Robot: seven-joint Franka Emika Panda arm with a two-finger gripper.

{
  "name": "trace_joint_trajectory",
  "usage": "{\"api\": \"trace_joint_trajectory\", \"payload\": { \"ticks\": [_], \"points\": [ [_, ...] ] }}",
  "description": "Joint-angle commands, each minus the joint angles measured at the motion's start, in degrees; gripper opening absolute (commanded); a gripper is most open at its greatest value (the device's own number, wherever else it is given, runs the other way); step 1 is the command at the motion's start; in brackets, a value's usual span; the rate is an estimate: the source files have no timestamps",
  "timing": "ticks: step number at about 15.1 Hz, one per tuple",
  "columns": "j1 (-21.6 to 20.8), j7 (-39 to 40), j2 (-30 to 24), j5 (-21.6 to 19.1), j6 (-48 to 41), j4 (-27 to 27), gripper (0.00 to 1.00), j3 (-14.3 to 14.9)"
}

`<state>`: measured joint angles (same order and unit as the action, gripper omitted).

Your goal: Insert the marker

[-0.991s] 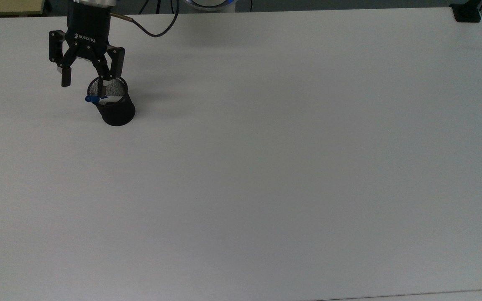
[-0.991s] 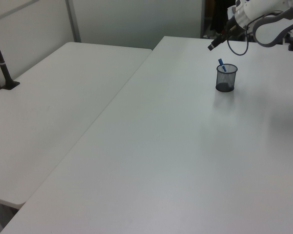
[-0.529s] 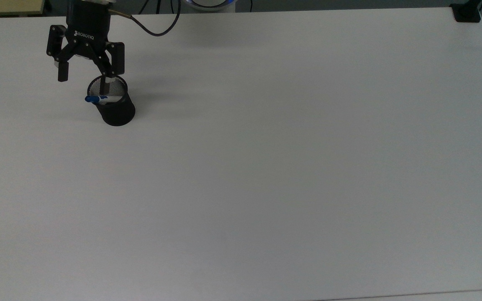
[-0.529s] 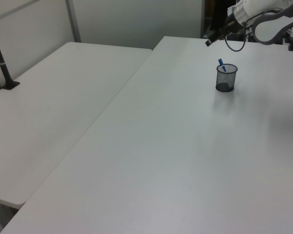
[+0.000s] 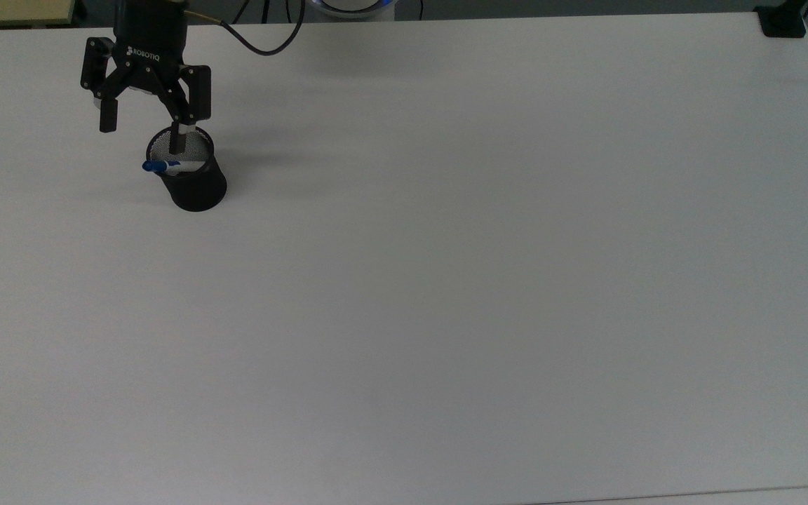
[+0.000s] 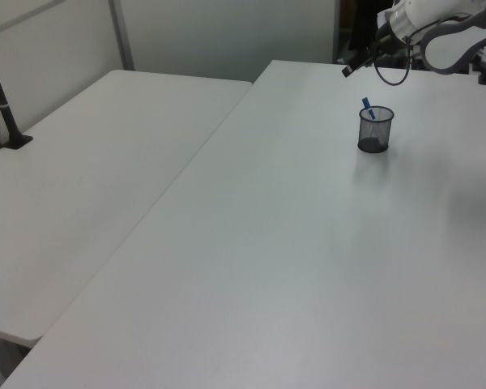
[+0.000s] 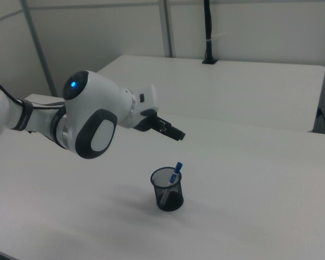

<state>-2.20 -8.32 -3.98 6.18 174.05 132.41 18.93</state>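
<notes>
In the top view, a broad white table (image 5: 446, 280) with a smooth matte face is taking up nearly the whole scene, and a dark clamp base (image 5: 783, 21) is sitting at its far corner on the top view's right. One black mesh cup (image 5: 190, 175) is standing upright near the top view's upper left. One marker (image 5: 169, 166) is resting inside it, leaning on the rim, its blue cap poking out past the edge toward the top view's left. One black gripper (image 5: 142, 130) is hanging above and just behind the cup, its two fingers spread wide and holding nothing; one fingertip is overlapping the cup's mouth, and a black cable (image 5: 264, 42) is looping away from the wrist.

In the left view, two white tables are standing side by side before a pale partition wall; a black pole (image 6: 0, 97) is rising from the second table (image 6: 81, 186). The cylindrical cup (image 6: 375, 130) is standing alone, the marker's blue end (image 6: 368, 108) sticking up tilted. The gripper (image 6: 352, 67) is hovering apart from it.

In the right view, the arm's rounded white casing (image 7: 92, 122) is reaching over the table, the gripper (image 7: 170, 131) is staying clear above the cup (image 7: 167, 189), and the marker (image 7: 176, 171) is leaning inside it.
</notes>
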Motion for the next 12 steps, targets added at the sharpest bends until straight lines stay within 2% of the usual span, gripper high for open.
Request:
{"api": "trace_joint_trajectory", "payload": {
  "ticks": [1,4,7,8,10,12],
  "points": [
    [0.09,-0.38,-3.31,-0.73,-8.51,-1.17,1.00,-0.38],
    [-0.26,-0.03,-2.70,-1.52,-32.63,-12.75,1.00,-0.38],
    [-0.70,3.47,-1.74,-6.25,-55.51,-23.48,1.00,-1.25],
    [-0.53,4.96,-1.47,-7.92,-61.58,-26.47,1.00,-2.39],
    [-0.09,4.98,-0.59,-8.73,-70.74,-31.49,1.00,-4.41],
    [0.44,4.80,0.02,-8.64,-77.61,-35.62,1.00,-8.27]
  ]
}}
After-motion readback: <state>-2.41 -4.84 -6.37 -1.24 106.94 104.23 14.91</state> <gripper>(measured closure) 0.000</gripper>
